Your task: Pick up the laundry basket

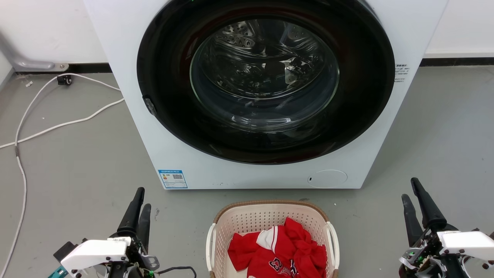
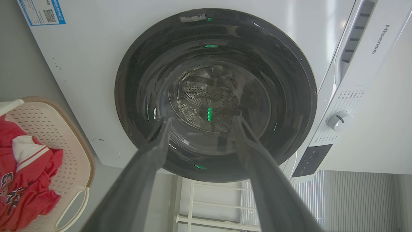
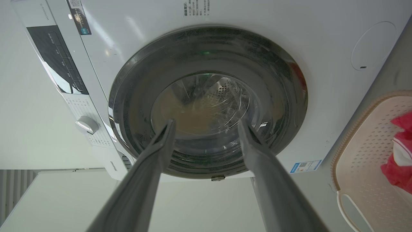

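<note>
Right now the laundry basket [image 1: 251, 220] sits on the grey floor [image 1: 77, 173] at six o'clock from the robot's head. It is just in front of the washing machine [image 1: 115, 58], which looms at twelve with its round door shut. A red jersey [image 1: 278, 251] lies crumpled inside the basket, so the load looks light. The left gripper [image 1: 142, 199] hangs at about seven o'clock and the right gripper [image 1: 410, 188] at about five, each well apart from the basket and flanking it. Both have their fingers spread with nothing between them, as the wrist views make plain, and both point toward the machine rather than down at the rim. I'd guess they sit either side because the basket has a white loop handle [image 1: 335, 239] on each short side, one for each arm. Nothing is gripped yet and the lift hasn't begun. Next, I'd judge, each arm needs to swing inward and take its own handle, evenly, so the basket doesn't tip.
</note>
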Robot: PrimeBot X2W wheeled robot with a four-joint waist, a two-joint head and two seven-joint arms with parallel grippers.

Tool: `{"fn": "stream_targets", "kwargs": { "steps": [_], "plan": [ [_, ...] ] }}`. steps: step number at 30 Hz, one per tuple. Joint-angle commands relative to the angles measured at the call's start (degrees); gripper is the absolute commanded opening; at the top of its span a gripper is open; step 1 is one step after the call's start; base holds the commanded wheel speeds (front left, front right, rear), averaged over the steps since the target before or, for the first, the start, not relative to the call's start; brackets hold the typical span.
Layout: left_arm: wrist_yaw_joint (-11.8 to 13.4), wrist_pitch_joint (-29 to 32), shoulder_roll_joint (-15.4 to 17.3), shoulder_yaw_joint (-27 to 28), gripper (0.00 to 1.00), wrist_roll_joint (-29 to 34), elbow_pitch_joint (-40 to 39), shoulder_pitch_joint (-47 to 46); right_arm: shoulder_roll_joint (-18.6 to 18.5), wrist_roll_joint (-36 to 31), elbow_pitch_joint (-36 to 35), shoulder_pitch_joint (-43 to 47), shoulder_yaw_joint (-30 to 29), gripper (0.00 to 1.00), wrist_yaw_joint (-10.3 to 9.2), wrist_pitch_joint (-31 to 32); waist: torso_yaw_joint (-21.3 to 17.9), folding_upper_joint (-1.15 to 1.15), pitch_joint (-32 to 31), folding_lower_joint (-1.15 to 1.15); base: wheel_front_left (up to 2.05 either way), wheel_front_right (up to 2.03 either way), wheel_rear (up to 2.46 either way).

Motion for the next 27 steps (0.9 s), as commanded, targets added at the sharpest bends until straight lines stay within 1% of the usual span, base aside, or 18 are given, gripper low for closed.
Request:
{"fn": "stream_targets", "kwargs": {
  "steps": [1, 6, 10, 20, 27],
  "plan": [
    [-0.1, -0.7, 0.3, -0.8, 1.0, 0.2, -1.0, -1.4, -0.1, -0.6, -1.4, -0.7, 0.3, 1.0, 0.0, -0.7, 0.0, 0.0, 0.0, 0.0, 0.0, 0.0, 0.0],
    [-0.1, -2.1, 0.2, -1.9, 1.0, 1.8, -1.1, -1.7, -0.4, -2.7, -2.2, -0.1, 1.1, 1.0, 0.0, -2.2, 0.1, 0.0, -0.2, 0.0, 0.0, 0.0, 0.0],
    [-0.1, -3.1, 0.2, -2.5, 1.0, 5.2, -2.0, -1.8, -0.9, -6.4, -2.9, 0.3, 1.8, 1.0, 0.0, -3.3, 0.1, 0.0, -0.2, 0.0, 0.0, 0.0, 0.0],
    [-0.1, -5.5, 0.2, -5.6, 1.0, 19.9, -5.4, -1.9, -0.7, -22.6, -5.4, 1.2, 2.2, 1.0, 0.0, -5.8, 0.2, 0.0, -0.3, 0.0, 0.0, 0.0, 0.0],
    [0.0, -7.1, 0.1, -7.2, 1.0, 30.0, -5.6, -1.9, -0.2, -32.4, -6.5, 1.8, 2.4, 1.0, 0.01, -7.3, 0.1, 0.0, -0.4, 0.0, 0.0, 0.0, 0.0]
  ]
}}
